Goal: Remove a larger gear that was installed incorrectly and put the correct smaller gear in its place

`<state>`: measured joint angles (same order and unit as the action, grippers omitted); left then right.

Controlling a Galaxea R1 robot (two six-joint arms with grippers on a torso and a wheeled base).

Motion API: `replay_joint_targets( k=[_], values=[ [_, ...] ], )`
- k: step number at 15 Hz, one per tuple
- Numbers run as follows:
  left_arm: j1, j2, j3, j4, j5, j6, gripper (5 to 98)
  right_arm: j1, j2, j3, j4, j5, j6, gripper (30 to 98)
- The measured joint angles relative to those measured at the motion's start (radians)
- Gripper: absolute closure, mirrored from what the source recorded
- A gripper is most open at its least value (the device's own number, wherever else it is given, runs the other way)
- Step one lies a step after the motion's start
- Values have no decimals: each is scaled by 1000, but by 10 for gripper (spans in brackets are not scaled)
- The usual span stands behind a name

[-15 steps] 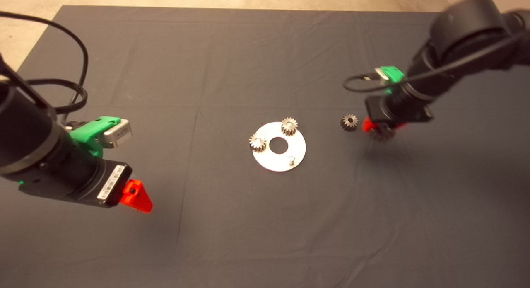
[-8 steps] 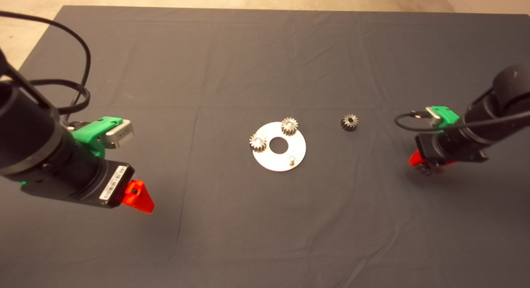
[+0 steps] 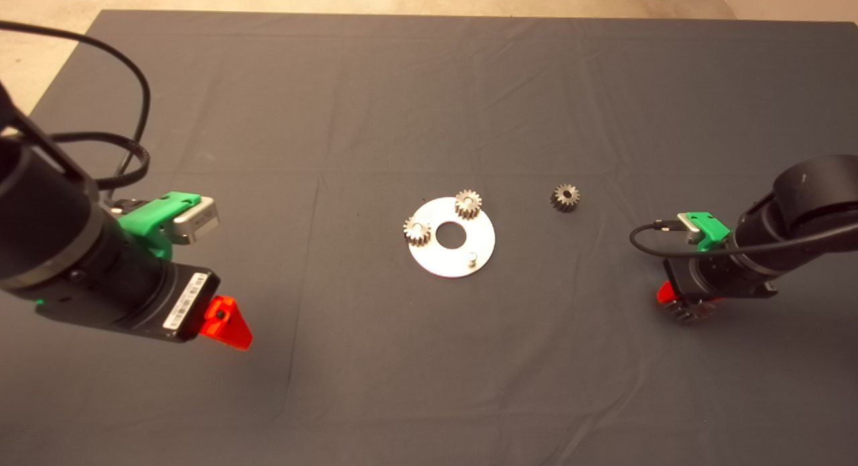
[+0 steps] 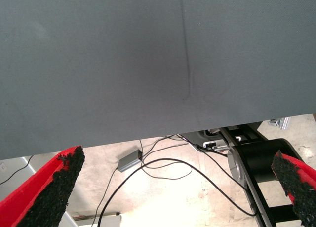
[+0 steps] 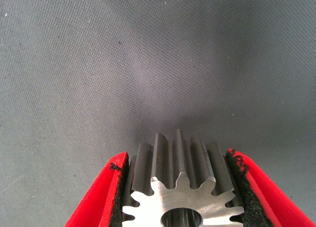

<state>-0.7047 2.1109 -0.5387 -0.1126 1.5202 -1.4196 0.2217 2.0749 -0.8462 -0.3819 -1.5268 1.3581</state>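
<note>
Right gripper: sitting low over the mat at the plate's 4 o'clock, well apart from it. Its red fingers are pinching the larger gear from both sides, black pads pressing against the teeth. In the head view the gear's teeth are peeking out beneath the gripper body.

Left gripper: hanging over the mat at the plate's 8 o'clock, well apart, its fingers standing wide apart and holding nothing. Its wrist view is taking in bare mat, the mat's edge, and floor with cables beyond.

Plate: a round silver disc with a centre hole, lying flat near the mat's middle. Two light gears are sitting on it, one at its 1 o'clock rim, one at its 9 o'clock rim. A bare pin is standing at its 5 o'clock.

Smaller gear: dark, lying flat on the mat at the plate's 2 o'clock, clear of the rim, touching nothing, between the plate and the right gripper.
</note>
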Motion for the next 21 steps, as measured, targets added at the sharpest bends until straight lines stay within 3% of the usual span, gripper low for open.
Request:
replay_joint_targets(
  k=[8, 14, 17, 19, 21],
  values=[
    [0, 0, 0, 0, 3, -2, 58, 13, 15, 26, -5, 1, 0, 774],
    [0, 0, 0, 0, 4, -2, 58, 25, 89, 4, -4, -2, 0, 755],
    [0, 0, 0, 0, 5, -2, 58, 31, 142, -45, -2, -30, 0, 755],
    [0, 0, 0, 0, 5, -2, 58, 36, 200, -129, -5, -8, -28, 755],
    [0, 0, 0, 0, 5, -2, 58, 37, 260, -219, -5, -6, -66, 755]
  ],
)
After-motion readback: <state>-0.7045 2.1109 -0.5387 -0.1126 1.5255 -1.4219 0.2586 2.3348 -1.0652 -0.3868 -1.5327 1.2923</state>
